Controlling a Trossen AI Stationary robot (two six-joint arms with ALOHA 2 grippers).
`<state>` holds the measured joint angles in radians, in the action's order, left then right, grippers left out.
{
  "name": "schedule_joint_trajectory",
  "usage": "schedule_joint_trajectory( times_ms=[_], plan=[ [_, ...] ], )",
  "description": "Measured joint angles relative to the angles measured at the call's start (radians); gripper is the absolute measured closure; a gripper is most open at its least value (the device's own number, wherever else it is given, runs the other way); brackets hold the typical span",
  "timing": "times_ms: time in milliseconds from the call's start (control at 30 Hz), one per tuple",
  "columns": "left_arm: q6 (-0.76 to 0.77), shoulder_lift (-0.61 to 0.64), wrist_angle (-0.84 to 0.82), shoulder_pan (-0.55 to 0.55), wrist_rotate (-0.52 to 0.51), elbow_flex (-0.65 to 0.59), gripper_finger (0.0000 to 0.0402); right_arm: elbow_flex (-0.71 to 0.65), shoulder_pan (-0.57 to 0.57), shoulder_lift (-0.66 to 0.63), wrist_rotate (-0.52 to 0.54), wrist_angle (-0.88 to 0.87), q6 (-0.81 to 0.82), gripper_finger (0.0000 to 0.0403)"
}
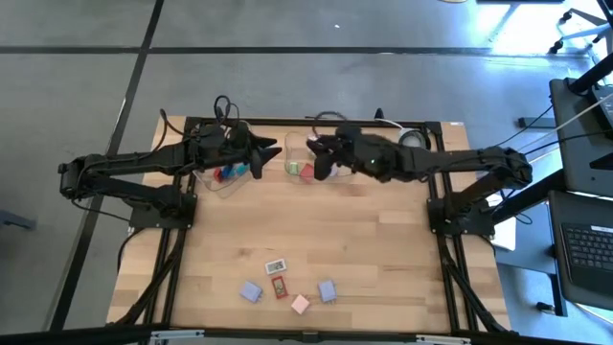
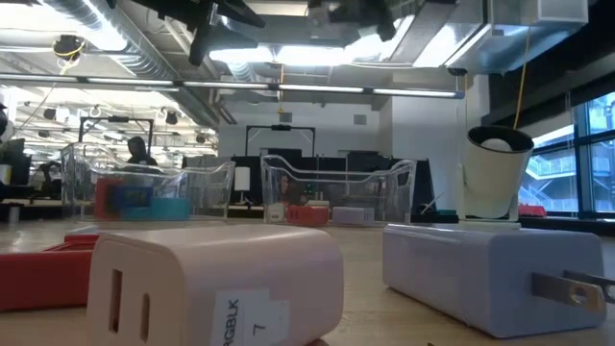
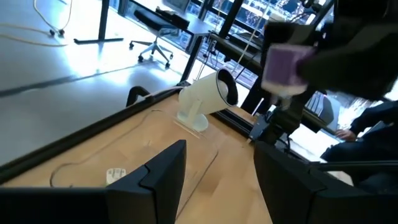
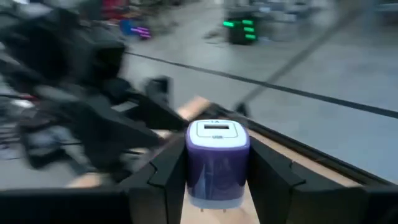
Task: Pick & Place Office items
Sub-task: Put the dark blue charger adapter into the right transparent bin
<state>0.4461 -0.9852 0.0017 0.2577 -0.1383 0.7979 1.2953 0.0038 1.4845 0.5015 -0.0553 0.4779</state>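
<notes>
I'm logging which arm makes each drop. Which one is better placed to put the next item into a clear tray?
Right. The right gripper is shut on a lavender charger block and hovers by the right-hand tray. The left gripper is open and empty over the left-hand tray.

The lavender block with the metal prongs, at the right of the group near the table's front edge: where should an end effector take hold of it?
Grip the lavender block at mid-body, across its two plain long sides, coming straight down from above. It lies flat on the table, and its prongs stick out sideways from one end, so that end is probably best avoided.
</notes>
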Motion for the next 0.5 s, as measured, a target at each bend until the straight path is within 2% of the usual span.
schedule_joint_trajectory(
  times_ms=[167,333,500],
  plan=[
    [-0.056,0.000,0.000,0.000,0.000,0.000,0.0217,0.000,-0.023,0.000,-0.147,0.141,-0.108,0.0261],
    [-0.102,0.000,0.000,0.000,-0.001,0.000,0.0217,0.000,-0.023,0.000,-0.165,0.239,-0.214,0.0261],
    [-0.131,0.000,0.000,0.000,0.000,0.000,0.0217,0.000,-0.025,0.000,-0.178,0.259,-0.247,0.0261]
  ],
)
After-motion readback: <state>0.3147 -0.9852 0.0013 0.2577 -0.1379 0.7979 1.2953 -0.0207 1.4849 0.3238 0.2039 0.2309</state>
